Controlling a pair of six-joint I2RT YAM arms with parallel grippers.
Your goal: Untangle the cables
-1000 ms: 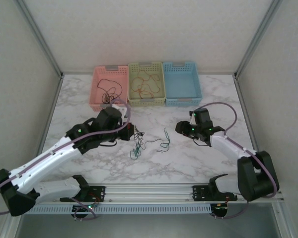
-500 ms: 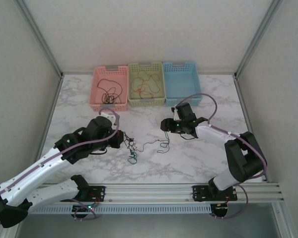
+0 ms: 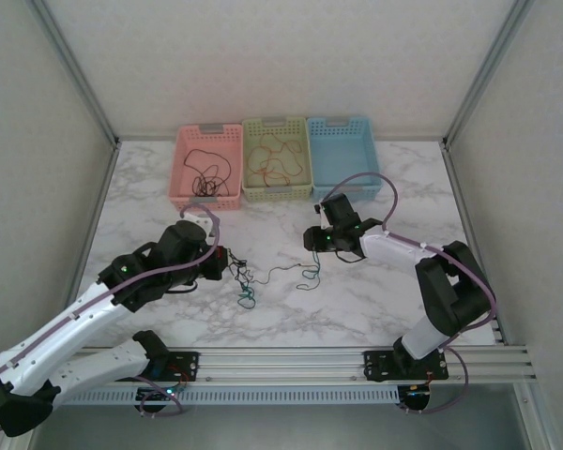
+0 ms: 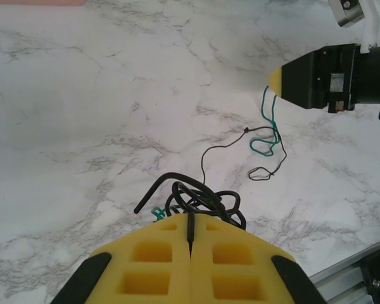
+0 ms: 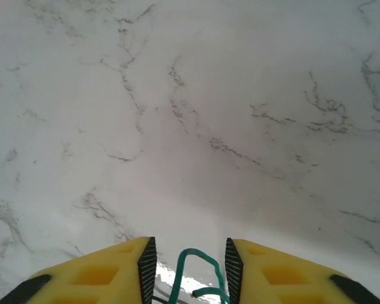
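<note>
The cables lie as a small tangle (image 3: 247,284) on the marble table (image 3: 150,197). A black bundle (image 4: 206,197) sits right at my left gripper (image 4: 191,218), which is shut on a black strand of it. A thin black wire (image 4: 204,163) runs from the bundle toward a teal-green loop (image 4: 266,143). My right gripper (image 5: 189,256) is low over that teal-green strand (image 5: 193,259). Its jaws stand apart on either side of the strand, with gaps showing. From above, the left gripper (image 3: 227,263) and the right gripper (image 3: 311,240) face each other across the tangle.
Three baskets stand at the back: pink (image 3: 181,159) with black wires, green (image 3: 248,131) with red-orange wires, and blue (image 3: 342,159). The frame rail (image 3: 281,358) runs along the near edge. Bare marble lies to the right of the right arm.
The right arm swung left and down over the teal-green strand, and its jaws narrowed around it. The left gripper, still shut, drew the black bundle slightly left and nearer.
</note>
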